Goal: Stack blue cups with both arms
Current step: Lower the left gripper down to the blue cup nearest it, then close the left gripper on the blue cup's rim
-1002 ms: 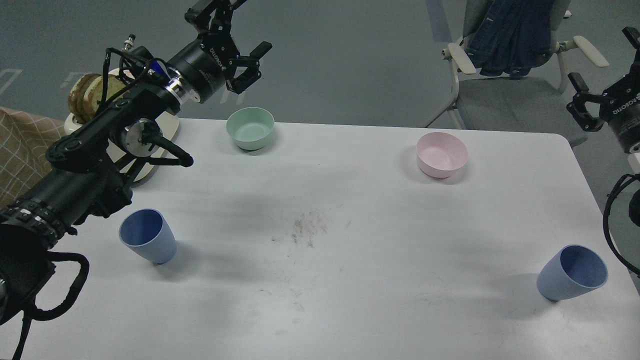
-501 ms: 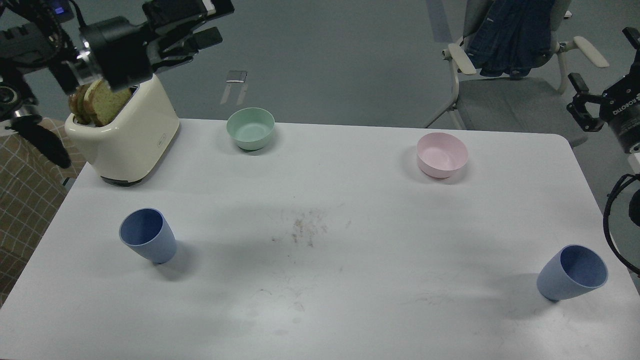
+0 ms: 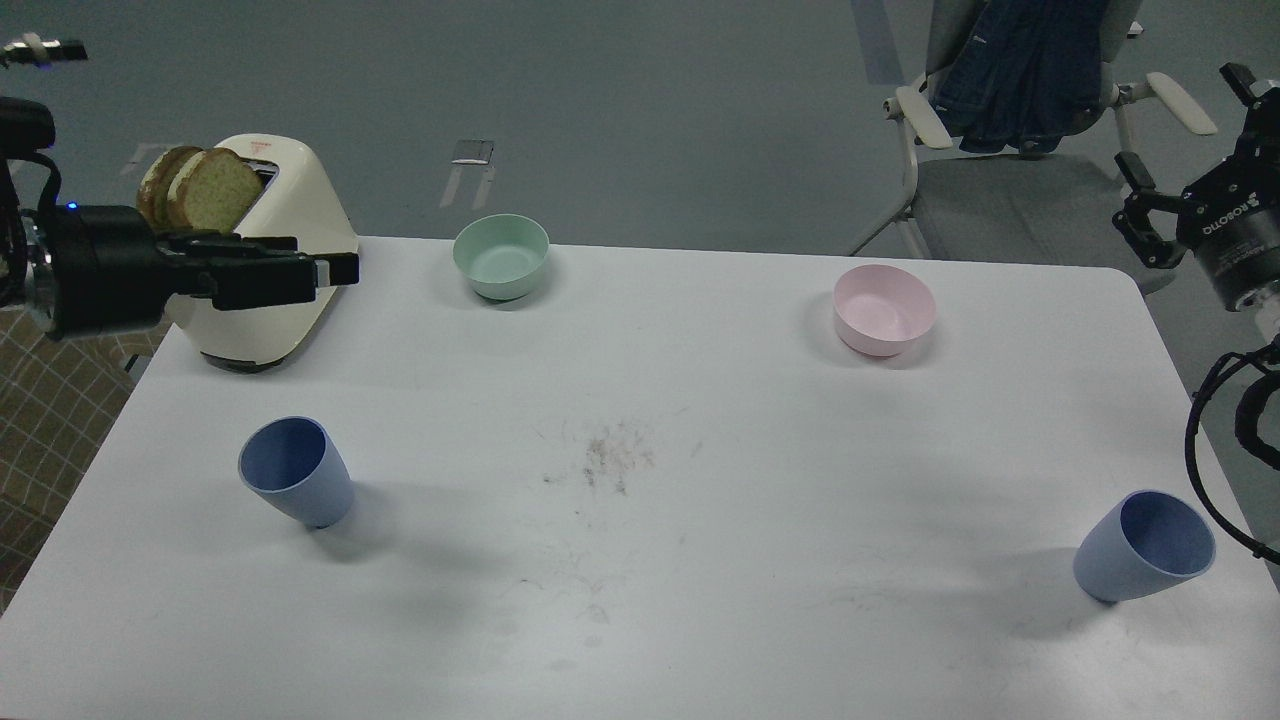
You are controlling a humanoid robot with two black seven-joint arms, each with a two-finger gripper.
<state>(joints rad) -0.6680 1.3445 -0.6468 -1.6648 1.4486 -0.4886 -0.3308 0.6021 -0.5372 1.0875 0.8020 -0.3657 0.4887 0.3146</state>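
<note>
Two blue cups stand upright and far apart on the white table (image 3: 700, 600). One blue cup (image 3: 296, 472) is at the front left, the other blue cup (image 3: 1146, 546) at the front right. My left gripper (image 3: 335, 272) hangs at the far left in front of the toaster, pointing right, well behind and above the left cup. It is seen side-on, so its fingers cannot be told apart. My right gripper (image 3: 1185, 130) is off the table's right edge, raised, with its fingers spread and empty, far behind the right cup.
A cream toaster (image 3: 270, 320) with bread slices stands at the back left. A mint-green bowl (image 3: 500, 256) and a pale pink bowl (image 3: 884, 309) sit along the back. An office chair (image 3: 1000, 150) stands beyond the table. A dark smudge (image 3: 610, 460) marks the table's middle.
My left arm has swung back off the table to the far left, and its gripper has moved in front of the toaster. My right gripper has barely moved. The cups have not moved.
</note>
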